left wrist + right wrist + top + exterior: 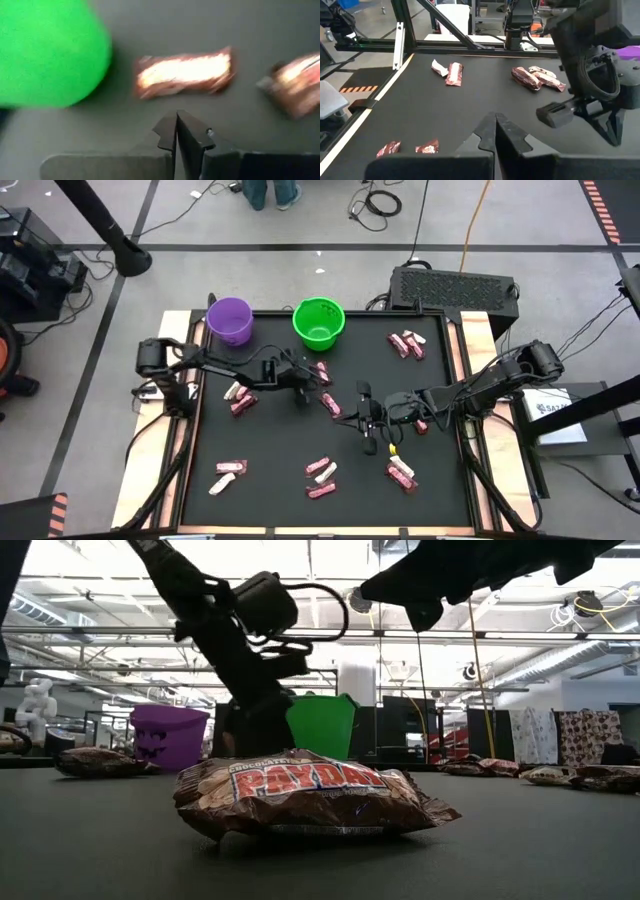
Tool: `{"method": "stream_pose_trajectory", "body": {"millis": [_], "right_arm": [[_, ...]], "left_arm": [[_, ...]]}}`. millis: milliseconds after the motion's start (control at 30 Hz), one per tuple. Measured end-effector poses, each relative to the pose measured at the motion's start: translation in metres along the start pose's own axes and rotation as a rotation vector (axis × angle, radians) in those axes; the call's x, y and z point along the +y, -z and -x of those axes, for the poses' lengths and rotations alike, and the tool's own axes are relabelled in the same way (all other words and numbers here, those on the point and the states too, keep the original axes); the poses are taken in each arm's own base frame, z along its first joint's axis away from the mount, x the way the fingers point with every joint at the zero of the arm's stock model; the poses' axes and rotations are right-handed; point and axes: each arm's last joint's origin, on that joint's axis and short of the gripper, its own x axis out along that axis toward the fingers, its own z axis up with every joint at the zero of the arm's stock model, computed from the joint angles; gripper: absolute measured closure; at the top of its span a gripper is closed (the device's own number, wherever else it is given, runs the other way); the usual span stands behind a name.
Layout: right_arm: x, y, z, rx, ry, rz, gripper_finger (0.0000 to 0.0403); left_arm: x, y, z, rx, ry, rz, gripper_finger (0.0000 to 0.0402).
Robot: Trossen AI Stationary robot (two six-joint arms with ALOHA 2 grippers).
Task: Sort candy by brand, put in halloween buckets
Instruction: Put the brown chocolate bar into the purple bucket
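Note:
The purple bucket (230,320) and green bucket (318,322) stand upright side by side at the table's far edge. Pink-red and cream-wrapped candy bars lie scattered on the black mat, one (300,795) close to the low camera. My left gripper (300,383) is shut and empty, just near of the green bucket (47,52); a candy bar (185,74) lies flat on the mat ahead of its fingertips (176,122). My right gripper (362,420) is mid-table, right of a bar (331,404), shut and empty (495,122).
Candy lies in loose groups: far right (407,345), left of centre (238,397), near left (227,475), near centre (321,478) and near right (402,473). The two arms' grippers are close together at mid-table. A dark box (455,285) sits beyond the far edge.

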Motion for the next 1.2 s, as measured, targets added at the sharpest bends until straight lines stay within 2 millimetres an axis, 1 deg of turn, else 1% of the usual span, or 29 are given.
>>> {"method": "stream_pose_trajectory", "body": {"millis": [67, 133, 267, 333, 400, 500, 600, 733, 933, 1067, 1133, 1200], "right_arm": [[0.0, 0.0, 0.0, 0.0, 0.0, 0.0, 0.0403], [0.0, 0.0, 0.0, -0.001, 0.0, 0.001, 0.0403], [0.0, 0.0, 0.0, -0.002, 0.0, 0.002, 0.0403], [0.0, 0.0, 0.0, -0.002, 0.0, 0.003, 0.0403], [0.0, 0.0, 0.0, -0.002, 0.001, 0.007, 0.0403], [-0.001, 0.0, 0.0, -0.002, 0.002, 0.011, 0.0403], [0.0, 0.0, 0.0, -0.002, 0.002, 0.011, 0.0403], [-0.001, 0.0, 0.0, -0.002, 0.002, 0.011, 0.0403], [-0.001, 0.0, 0.0, -0.002, 0.002, 0.015, 0.0403], [-0.001, 0.0, 0.0, -0.004, 0.002, 0.015, 0.0403], [-0.001, -0.001, 0.0, -0.007, 0.002, 0.022, 0.0403], [0.0, -0.002, 0.0, -0.016, 0.001, 0.025, 0.0403]], "left_arm": [[0.005, 0.0, -0.001, 0.006, 0.005, 0.003, 0.0367], [0.008, 0.001, -0.003, 0.01, 0.047, 0.014, 0.0347], [0.008, 0.004, -0.013, 0.011, 0.074, 0.022, 0.0286], [0.007, 0.002, -0.014, -0.01, 0.085, 0.025, 0.0252], [0.004, 0.0, -0.013, -0.036, 0.093, -0.005, 0.022], [-0.001, -0.004, -0.011, -0.071, 0.08, -0.102, 0.0179], [-0.002, -0.006, -0.01, -0.093, 0.063, -0.166, 0.0152], [-0.002, -0.01, -0.009, -0.145, 0.092, -0.176, 0.0139], [-0.01, -0.02, -0.007, -0.281, 0.225, -0.235, 0.0139], [-0.009, -0.023, -0.015, -0.271, 0.212, -0.202, 0.0139], [-0.01, -0.03, -0.022, -0.276, 0.206, -0.181, 0.0139], [-0.014, -0.03, -0.031, -0.242, 0.208, -0.193, 0.0139]]}}
